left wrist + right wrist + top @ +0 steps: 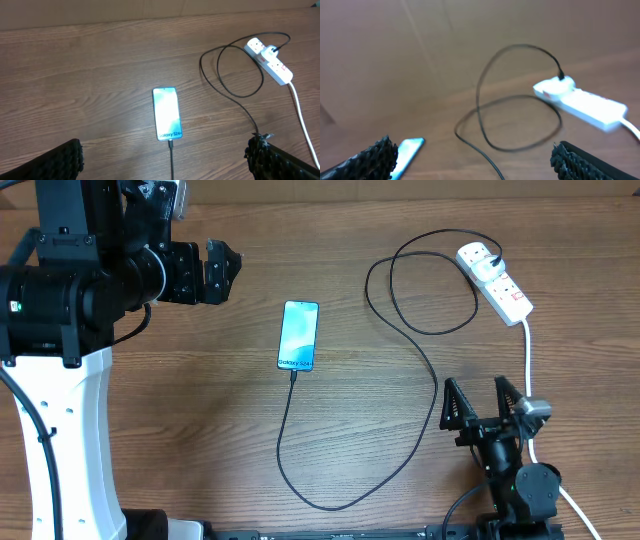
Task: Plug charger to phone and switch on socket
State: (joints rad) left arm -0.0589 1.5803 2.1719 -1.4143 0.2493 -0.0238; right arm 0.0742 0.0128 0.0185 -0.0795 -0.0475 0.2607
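Observation:
The phone [299, 335] lies flat mid-table with its light-blue screen up and "Galaxy S24" at its near end. It also shows in the left wrist view [167, 114] and the right wrist view [406, 154]. The black charger cable [420, 350] has its tip in the phone's near end, loops round the front and runs to a white plug in the socket [497, 283]. The socket strip also shows in the left wrist view [270, 61] and the right wrist view [580, 102]. My left gripper [218, 272] is open and empty at the far left. My right gripper [480, 405] is open and empty near the front right.
The strip's thick white cord [529, 360] runs from its near end toward the front, past my right gripper. The cable makes a loose loop [420, 280] left of the strip. The left arm's white base [70, 440] stands at the left edge.

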